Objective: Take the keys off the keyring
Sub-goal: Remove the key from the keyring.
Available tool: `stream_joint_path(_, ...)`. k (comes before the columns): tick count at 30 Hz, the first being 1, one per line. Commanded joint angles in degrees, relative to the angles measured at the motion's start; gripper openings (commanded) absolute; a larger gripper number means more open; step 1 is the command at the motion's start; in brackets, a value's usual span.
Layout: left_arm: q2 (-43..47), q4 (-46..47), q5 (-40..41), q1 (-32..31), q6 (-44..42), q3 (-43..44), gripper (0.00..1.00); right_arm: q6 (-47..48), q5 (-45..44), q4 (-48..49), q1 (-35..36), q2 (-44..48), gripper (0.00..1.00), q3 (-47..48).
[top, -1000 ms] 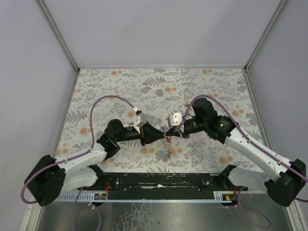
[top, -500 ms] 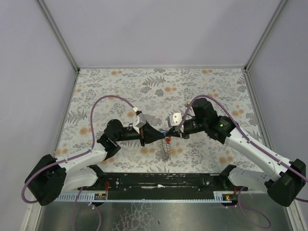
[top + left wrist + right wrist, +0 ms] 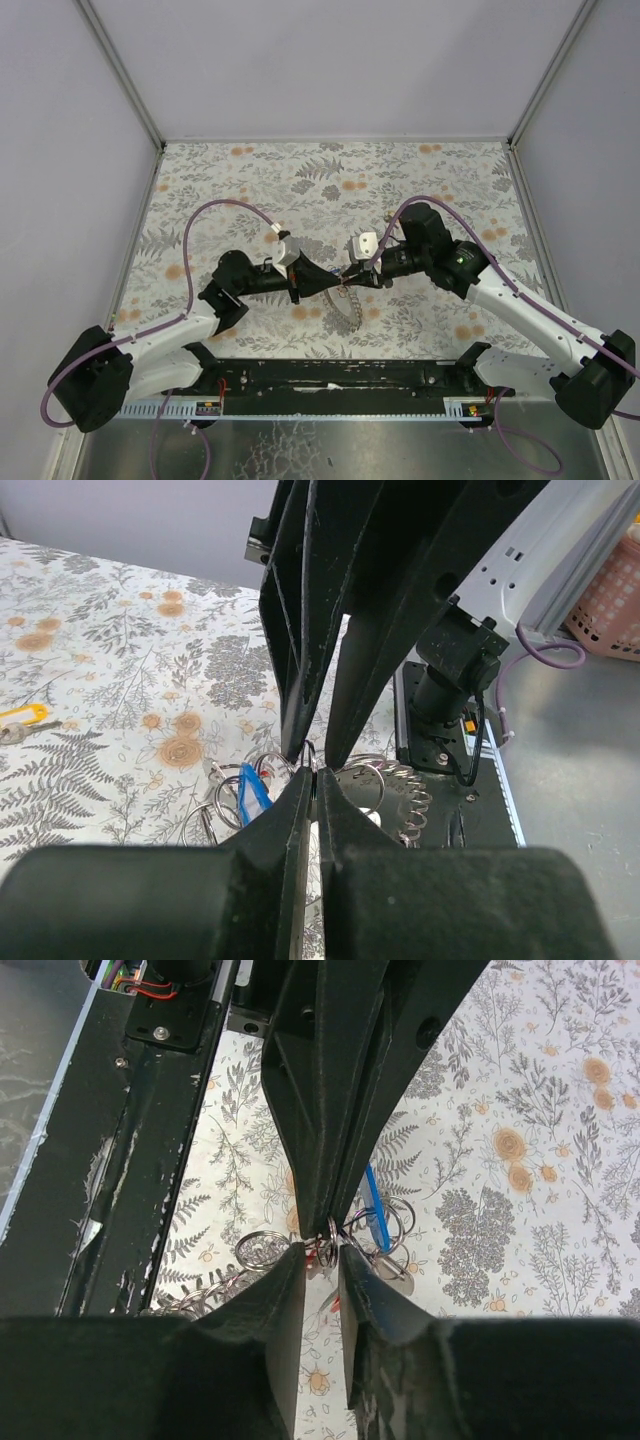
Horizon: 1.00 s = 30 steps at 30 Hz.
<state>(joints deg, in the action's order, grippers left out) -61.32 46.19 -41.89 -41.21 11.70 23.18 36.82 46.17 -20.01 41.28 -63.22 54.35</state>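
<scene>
The two grippers meet tip to tip above the middle of the floral cloth. My left gripper [image 3: 328,281] [image 3: 313,772] is shut on a thin split ring of the key bunch. My right gripper [image 3: 350,276] [image 3: 322,1248] faces it with its jaws slightly apart, and the same small ring [image 3: 331,1230] sits in the gap. The coiled grey keyring [image 3: 345,306] [image 3: 425,798] [image 3: 195,1298] hangs below the tips. A blue key tag [image 3: 252,796] [image 3: 377,1216] and red bits [image 3: 322,1253] dangle among several small rings.
A yellow-headed key [image 3: 22,715] lies loose on the cloth, away from the bunch. The black base rail [image 3: 330,375] runs along the near edge in front of the hanging keyring. Grey walls enclose the cloth on three sides.
My right gripper's jaws have parted from shut. My left gripper has closed fully and drawn slightly left. The keyring has swung from edge-on to showing its coiled face.
</scene>
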Motion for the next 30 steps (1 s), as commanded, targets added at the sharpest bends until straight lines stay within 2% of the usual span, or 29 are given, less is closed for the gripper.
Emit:
stream_joint_path(1,2.15,5.70,2.85,0.07,0.71,-1.38,0.00,-1.69,1.66,2.69,0.54,1.22,0.30,1.15)
stream_joint_path(6,2.75,8.93,1.43,0.02,2.83,-2.91,0.00,-7.86,2.80,4.77,-0.68,3.64,0.35,1.57)
stream_joint_path(10,4.47,11.08,0.18,0.17,3.46,-4.29,0.00,-15.70,5.94,7.27,-3.69,6.45,0.35,0.83)
stream_joint_path(13,4.45,16.02,-1.41,0.17,4.96,-5.74,0.00,-19.00,7.84,7.75,-3.84,8.69,0.32,-1.37)
stream_joint_path(17,3.11,20.49,-4.34,0.21,8.36,-5.80,0.00,-18.13,9.62,6.39,-3.84,10.89,0.24,-4.32)
stream_joint_path(21,3.22,21.78,-5.12,0.25,10.12,-5.46,0.00,-15.71,10.62,4.92,-3.84,13.40,0.20,-7.20)
stream_joint_path(24,3.80,22.30,-5.19,0.16,11.73,-5.09,0.00,-16.47,11.21,6.01,-3.84,15.72,0.19,-9.98)
stream_joint_path(30,3.31,28.54,-5.07,0.19,17.41,-5.45,0.00,-22.56,10.60,14.74,-3.11,19.99,0.21,-16.08)
